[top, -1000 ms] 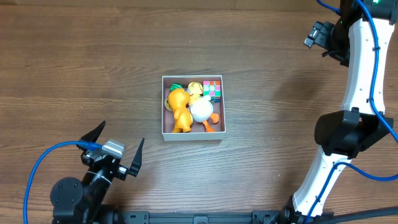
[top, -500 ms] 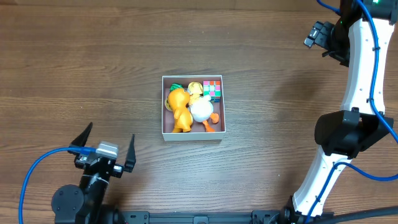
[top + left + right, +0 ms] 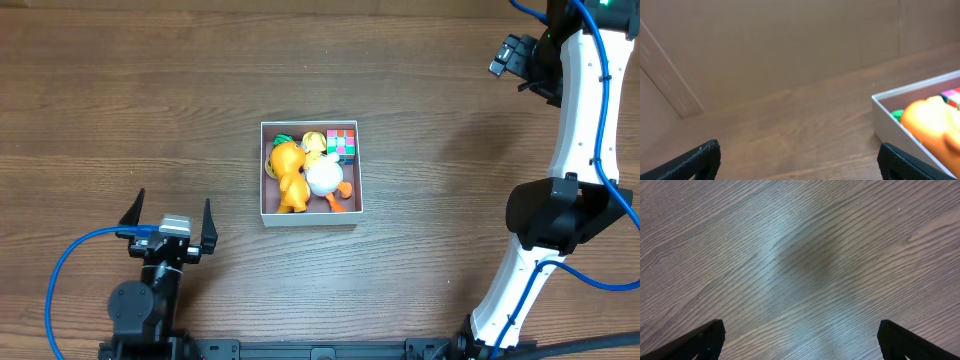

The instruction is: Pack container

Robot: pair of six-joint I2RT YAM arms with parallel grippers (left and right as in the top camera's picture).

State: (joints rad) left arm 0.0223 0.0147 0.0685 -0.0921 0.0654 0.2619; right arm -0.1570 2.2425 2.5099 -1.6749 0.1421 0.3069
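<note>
The container [image 3: 310, 218], a square white-walled box, sits at the middle of the table. It holds an orange toy [image 3: 288, 172], a white toy [image 3: 323, 178], a yellow toy [image 3: 314, 143] and a coloured cube [image 3: 341, 142]. My left gripper [image 3: 170, 203] stands open near the front left, well short of the box, with nothing between its fingers. In the left wrist view the same gripper [image 3: 799, 154] faces bare wood, with the container's wall [image 3: 890, 125] and the orange toy [image 3: 930, 120] at the right. My right gripper [image 3: 512, 58] hovers at the far right back; its wrist view shows it [image 3: 800, 332] open over bare table.
A blue cable [image 3: 70, 262] loops beside the left arm at the front left. The white right arm [image 3: 575, 130] rises along the right edge. A pale strip [image 3: 670, 75] runs along the left of the left wrist view. Wood table surrounds the box.
My left gripper has drawn back to the left and turned, so its fingers now point straight away from the front edge. The right arm and the box contents are unchanged.
</note>
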